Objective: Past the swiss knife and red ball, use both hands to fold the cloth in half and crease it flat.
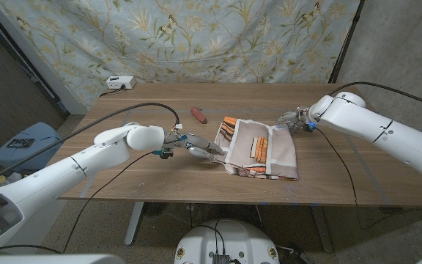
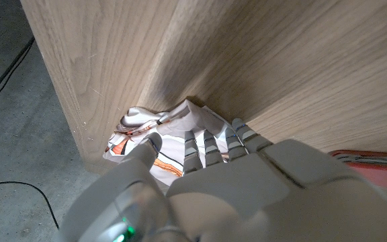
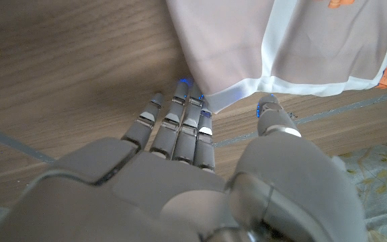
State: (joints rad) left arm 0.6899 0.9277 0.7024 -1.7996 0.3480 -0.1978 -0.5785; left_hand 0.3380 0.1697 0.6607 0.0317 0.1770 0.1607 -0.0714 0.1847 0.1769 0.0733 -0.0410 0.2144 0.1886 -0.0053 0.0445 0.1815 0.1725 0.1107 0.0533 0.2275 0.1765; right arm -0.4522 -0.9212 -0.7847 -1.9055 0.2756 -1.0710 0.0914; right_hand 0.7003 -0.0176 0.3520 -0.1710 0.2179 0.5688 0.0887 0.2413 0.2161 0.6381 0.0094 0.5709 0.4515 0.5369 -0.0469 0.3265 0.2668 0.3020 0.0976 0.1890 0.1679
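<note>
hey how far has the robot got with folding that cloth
Partway. Done: both hands have reached the cloth, which lies mostly flat and partly folded over. In hand: the left hand is at its left edge, the right hand at its far right corner, fingers touching the hem. Left: finish the fold and crease.

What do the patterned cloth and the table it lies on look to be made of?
The cloth looks like thin woven fabric, white with orange and brown print: it rumples and folds softly, and its plain white underside with a hemmed edge shows in the right wrist view. The table looks like wood or wood veneer with a matte finish: brown grain lines run along its top. Which of the two cannot be told.
</note>
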